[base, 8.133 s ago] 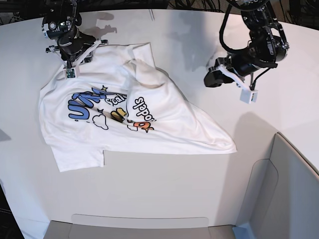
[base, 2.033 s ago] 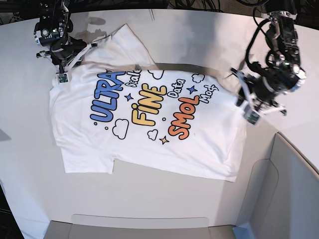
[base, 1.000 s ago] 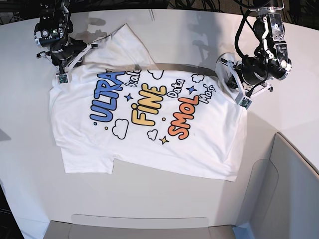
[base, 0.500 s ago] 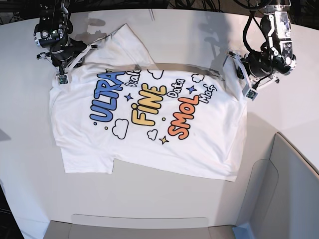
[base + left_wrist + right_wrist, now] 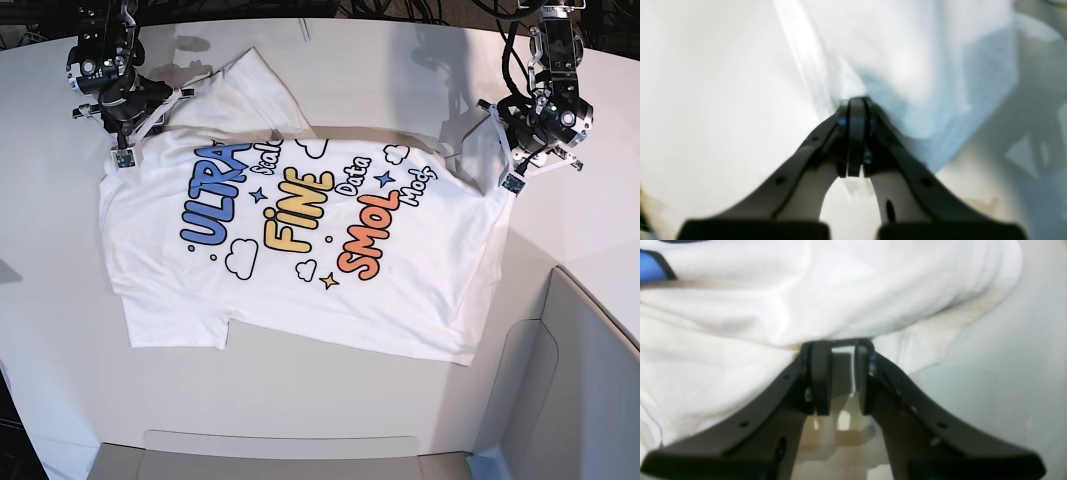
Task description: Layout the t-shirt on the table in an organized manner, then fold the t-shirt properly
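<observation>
Nearest to us in the base view, the grey panel (image 5: 590, 380) rises at the table's (image 5: 330, 400) front corner, and a second low grey lip (image 5: 280, 445) runs along the front edge; what either holds we cannot make out from here.

Beyond them the t-shirt (image 5: 300, 250) lies print-up and mostly flat on the table, its "ULTRA", "FINE" and "SMOL" lettering slanting across the chest. One sleeve (image 5: 255, 95) fans out toward the table's far edge, and the hem side, on the side of the t-shirt where the grey panel stands, is drawn up off the surface.

At that raised edge we see the left hand (image 5: 512, 172). Its wrist view shows the two fingers (image 5: 857, 133) pressed together with white cloth bunched at their tips, so we read it as clamped on the t-shirt's fabric, though the blur there leaves the exact pinch a little uncertain.

At the opposite side of the t-shirt, by the shoulder next to "ULTRA", sits the right hand (image 5: 125, 148). In its wrist view the fingers (image 5: 821, 373) stand partly apart, a clear gap between them, with a thick fold of the t-shirt (image 5: 806, 306) lying across their tips; they touch the cloth, but we cannot tell whether they actually grip it.
</observation>
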`<state>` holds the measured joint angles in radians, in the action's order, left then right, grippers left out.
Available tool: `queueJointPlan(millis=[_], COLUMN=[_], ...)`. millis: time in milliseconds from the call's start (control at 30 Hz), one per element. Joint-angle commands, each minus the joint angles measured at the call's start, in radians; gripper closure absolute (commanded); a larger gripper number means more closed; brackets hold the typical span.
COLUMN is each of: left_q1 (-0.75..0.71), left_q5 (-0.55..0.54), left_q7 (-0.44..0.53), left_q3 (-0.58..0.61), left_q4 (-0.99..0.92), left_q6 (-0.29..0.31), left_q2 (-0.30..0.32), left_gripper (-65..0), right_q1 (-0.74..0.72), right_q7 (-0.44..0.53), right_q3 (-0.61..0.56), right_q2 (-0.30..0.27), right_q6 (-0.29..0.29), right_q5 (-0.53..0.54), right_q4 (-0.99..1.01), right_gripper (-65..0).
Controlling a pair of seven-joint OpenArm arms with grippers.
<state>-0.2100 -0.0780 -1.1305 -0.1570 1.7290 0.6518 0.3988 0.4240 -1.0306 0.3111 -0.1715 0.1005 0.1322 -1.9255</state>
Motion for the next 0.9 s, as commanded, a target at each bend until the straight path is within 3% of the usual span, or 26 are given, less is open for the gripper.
queueJointPlan(millis=[0,233,467,633,867], left_q1=[0.01,0.133,0.188,0.185,0.126], left_q5=[0.03,0.119,0.123,0.169,0.223], left_q7=[-0.001,0.043,0.031,-0.009,-0.006], left_q3=[-0.005,-0.011,-0.011,-0.011,-0.037], left_q4=[-0.016,-0.197,-0.214,-0.214,-0.185], left_q6=[-0.003,-0.003,-0.003,-0.003,-0.003], left_q2=[0.01,0.01,0.015,0.018,0.024], left_gripper=[0.0,0.0,0.0,0.0,0.0], right_q1=[0.016,0.031,0.04,0.042,0.034], right_q7=[-0.032,-0.032,-0.032,-0.032,-0.032], right_q3=[0.006,0.006,0.006,0.007,0.127], right_q2=[-0.006,-0.006,-0.006,-0.032,-0.032], right_q6=[0.0,0.0,0.0,0.0,0.0], right_q5=[-0.013,-0.013,-0.013,-0.013,-0.013], right_q4=[-0.007,-0.007,-0.01,-0.005,-0.004], right_gripper=[-13.9,-13.9,-13.9,-13.9,-13.9])
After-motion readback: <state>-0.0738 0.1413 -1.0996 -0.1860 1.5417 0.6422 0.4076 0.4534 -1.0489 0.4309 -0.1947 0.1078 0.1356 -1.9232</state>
